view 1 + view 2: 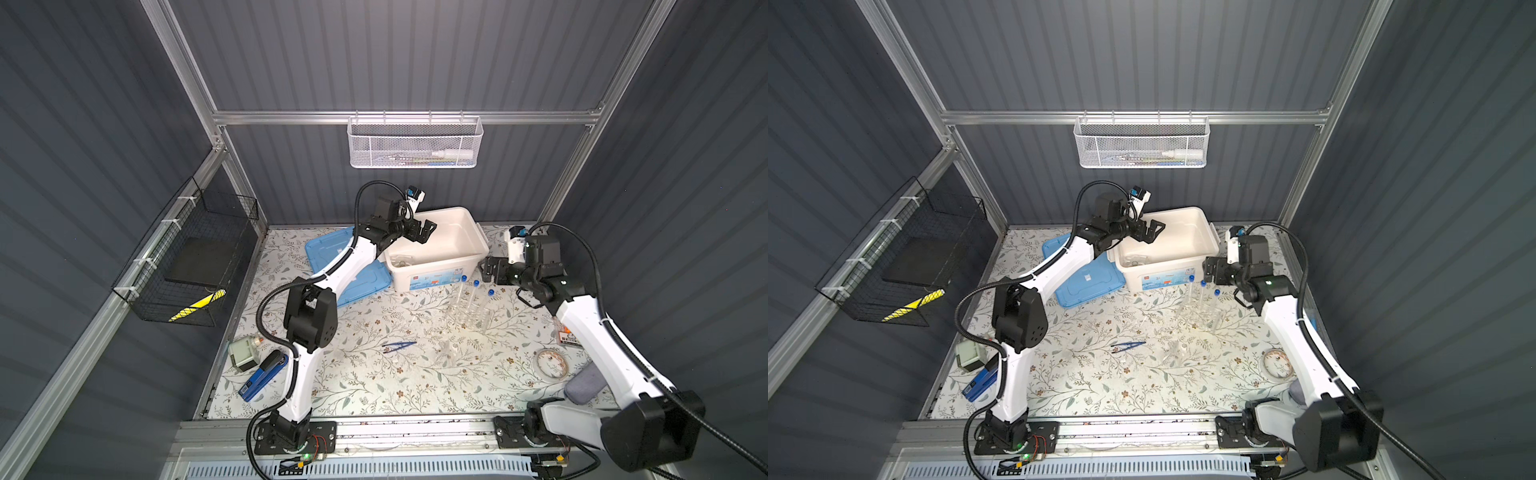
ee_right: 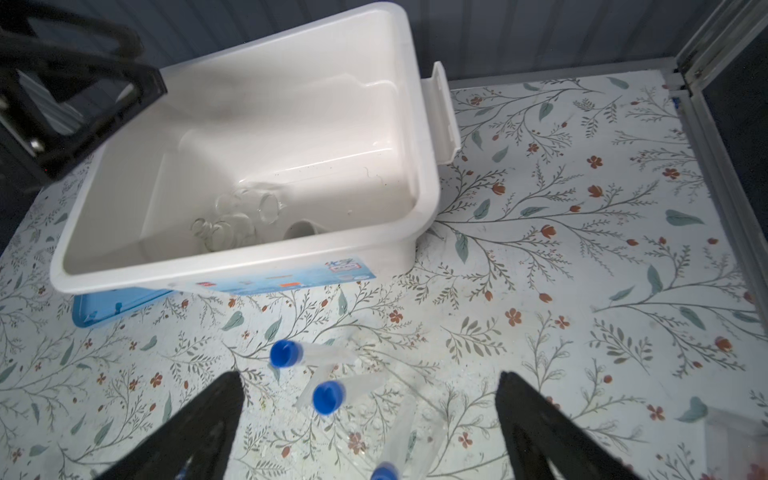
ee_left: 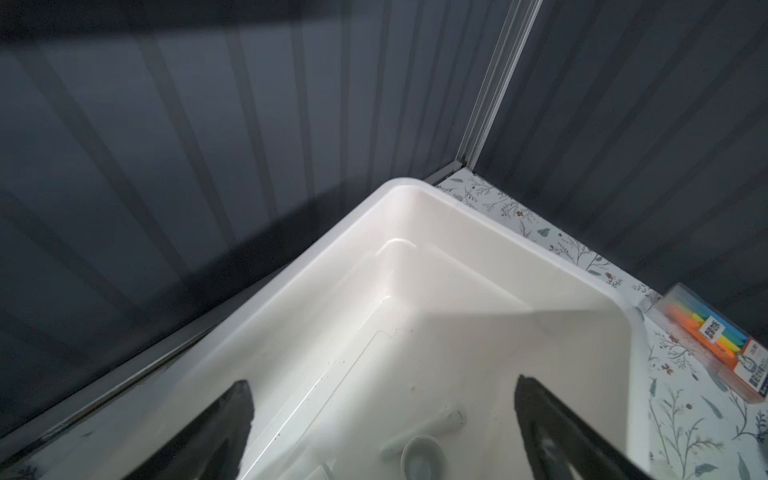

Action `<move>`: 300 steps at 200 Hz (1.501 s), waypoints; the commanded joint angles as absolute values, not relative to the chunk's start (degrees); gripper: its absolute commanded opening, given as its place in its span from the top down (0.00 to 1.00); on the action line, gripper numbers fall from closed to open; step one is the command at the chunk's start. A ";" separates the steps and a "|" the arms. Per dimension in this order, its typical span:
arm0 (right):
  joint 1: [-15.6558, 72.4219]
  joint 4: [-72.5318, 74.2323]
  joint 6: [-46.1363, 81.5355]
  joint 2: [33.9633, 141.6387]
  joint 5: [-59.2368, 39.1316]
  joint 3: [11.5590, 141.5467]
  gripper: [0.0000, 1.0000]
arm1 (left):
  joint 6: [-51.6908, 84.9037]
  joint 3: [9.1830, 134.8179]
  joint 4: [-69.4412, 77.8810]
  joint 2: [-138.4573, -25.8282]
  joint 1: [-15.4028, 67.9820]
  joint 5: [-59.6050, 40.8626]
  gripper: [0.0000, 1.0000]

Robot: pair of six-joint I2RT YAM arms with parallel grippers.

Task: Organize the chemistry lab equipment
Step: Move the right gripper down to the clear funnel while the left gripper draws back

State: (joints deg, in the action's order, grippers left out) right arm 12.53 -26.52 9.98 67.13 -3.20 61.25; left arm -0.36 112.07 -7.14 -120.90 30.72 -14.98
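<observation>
My left gripper [image 1: 428, 232] [image 3: 382, 436] hangs open over the white bin [image 1: 444, 249], holding nothing. On the bin's floor below it lie the white pestle [image 3: 424, 426] and the small white bowl [image 3: 419, 457]. Small clear glass vessels [image 2: 245, 216] lie in the bin too. My right gripper [image 1: 488, 270] [image 2: 370, 419] is open just above three blue-capped test tubes [image 1: 476, 284] [image 2: 328, 397], which stand in the clear tube rack [image 1: 465, 316]. Blue tweezers [image 1: 399, 345] [image 1: 1128, 345] and a clear glass vessel [image 1: 451, 349] rest on the floral mat.
A blue lid [image 1: 332, 257] lies left of the bin under my left arm. A blue-black stapler [image 1: 264, 376] and a small box [image 1: 243, 353] sit front left. A marker pack [image 3: 715, 340], tape roll [image 1: 550, 363] and grey cloth [image 1: 584, 384] are on the right.
</observation>
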 commanded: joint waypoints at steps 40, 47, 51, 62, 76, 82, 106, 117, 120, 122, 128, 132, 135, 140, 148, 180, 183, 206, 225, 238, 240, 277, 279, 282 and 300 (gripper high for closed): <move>28.30 -31.53 15.46 53.61 14.00 52.52 0.07 | 2.87 93.11 1.22 -105.05 31.00 -10.44 0.00; 30.59 -31.87 16.39 52.36 15.58 51.60 0.08 | 3.52 90.84 1.96 -103.51 31.01 -9.92 0.00; 31.89 -32.18 16.93 51.67 16.65 51.07 0.08 | 3.88 89.69 2.23 -102.74 30.98 -9.77 0.00; 36.09 -32.88 18.39 50.02 19.80 49.67 0.09 | 4.45 86.85 2.55 -100.81 31.03 -9.11 0.00; 41.79 -33.92 21.03 48.43 23.93 47.63 0.11 | 5.22 83.39 2.62 -98.67 31.02 -8.13 0.00; 44.29 -34.22 22.53 47.97 25.51 46.68 0.11 | 5.61 81.86 2.64 -97.75 31.03 -7.43 0.00; 54.56 -34.49 29.32 47.30 31.74 42.79 0.16 | 7.39 74.96 3.43 -94.11 31.00 -4.32 0.00; 58.99 -35.07 32.26 48.36 34.51 41.59 0.18 | 8.26 72.61 3.39 -92.44 31.03 -2.89 0.00; 60.02 -35.40 33.06 48.81 35.04 41.38 0.18 | 8.53 71.92 3.35 -91.93 30.97 -2.51 0.00; 60.60 -35.57 33.53 49.10 35.35 41.22 0.18 | 8.77 71.42 3.41 -91.60 31.01 -2.34 0.00; 62.53 -35.88 34.87 50.27 35.95 40.84 0.19 | 9.28 70.04 3.70 -90.60 31.03 -1.78 0.00; 63.76 -36.09 35.66 51.11 36.32 40.68 0.19 | 9.61 69.03 4.08 -89.96 31.01 -1.42 0.00; 64.66 -36.27 36.23 51.75 36.66 40.55 0.19 | 9.87 68.22 4.29 -89.40 31.00 -1.21 0.00; 66.00 -36.57 37.11 53.03 37.14 40.39 0.20 | 10.22 66.93 4.59 -88.61 30.98 -0.85 0.00; 68.42 -36.75 38.41 55.14 37.83 40.22 0.21 | 10.75 65.02 5.07 -87.16 31.00 -0.25 0.00; 73.59 -36.45 43.14 62.26 38.52 39.09 0.30 | 11.41 59.03 4.92 -82.61 31.02 0.99 0.00; 73.75 -36.20 43.35 62.57 38.32 38.87 0.31 | 11.42 58.55 4.80 -82.29 31.03 0.97 0.00; 74.18 -32.64 43.52 62.69 35.11 35.99 0.37 | 12.03 55.31 4.14 -80.15 31.02 1.05 0.00; 74.18 -30.93 43.95 61.26 33.75 33.56 0.41 | 12.87 52.82 4.16 -78.74 31.02 1.48 0.00; 74.18 -29.85 43.61 60.38 33.03 32.11 0.42 | 13.26 51.16 4.59 -78.05 30.98 1.75 0.00; 74.18 -29.72 43.49 60.27 32.87 31.98 0.42 | 13.36 50.93 4.62 -77.94 30.97 1.76 0.00; 74.18 -27.34 42.25 60.09 32.51 28.82 0.45 | 13.98 48.58 4.92 -77.17 31.03 2.20 0.00; 74.18 -27.16 42.20 60.18 32.52 28.76 0.45 | 13.98 48.53 4.92 -77.12 30.96 2.20 0.00; 74.18 -27.03 42.17 60.33 32.59 28.67 0.46 | 14.12 48.39 4.97 -77.16 31.02 2.20 0.00; 73.21 -26.24 42.54 61.44 32.66 28.36 0.48 | 14.33 48.16 5.10 -77.42 31.02 2.03 0.00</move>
